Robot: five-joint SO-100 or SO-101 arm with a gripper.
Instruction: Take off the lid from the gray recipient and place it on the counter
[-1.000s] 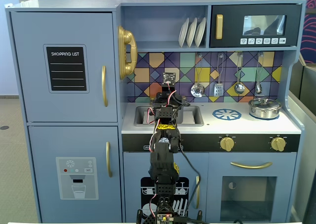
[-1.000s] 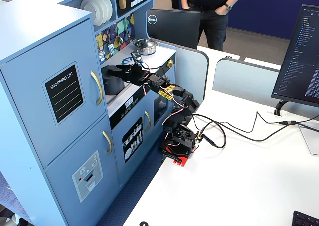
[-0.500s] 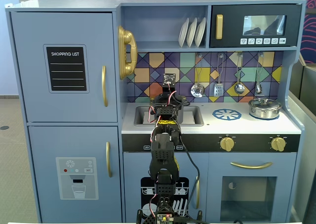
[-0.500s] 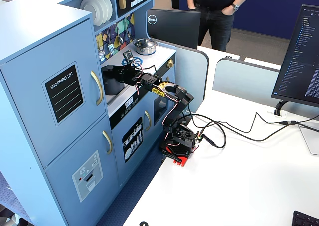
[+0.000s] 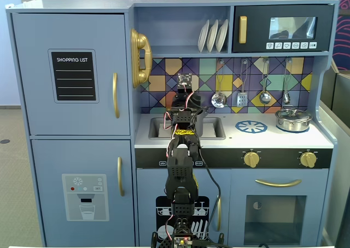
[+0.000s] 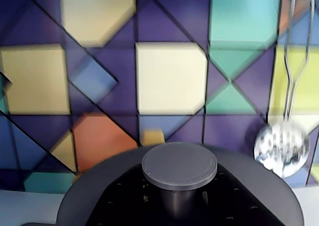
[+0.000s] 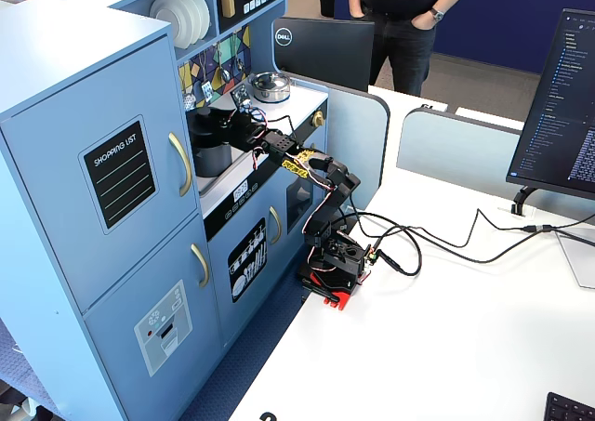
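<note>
lid [image 6: 179, 165] with knob fills wrist view's foot, above gray recipient [image 7: 212, 142] in the sink | gripper [image 7: 226, 121] at the knob, jaw state unreadable | white counter [image 5: 273, 138], silver pot [image 5: 293, 119] right; office desk beyond

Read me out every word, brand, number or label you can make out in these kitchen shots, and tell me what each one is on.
"SHOPPING LIST": heading of the black chalkboard panel on the upper cabinet door, readable in both fixed views.
"DELL": logo on the back of the black monitor behind the toy kitchen.
Microwave buttons: icons only, too small to read.
Computer screen at right: lines of text, too small to read.
Wrist view: no text.
</note>
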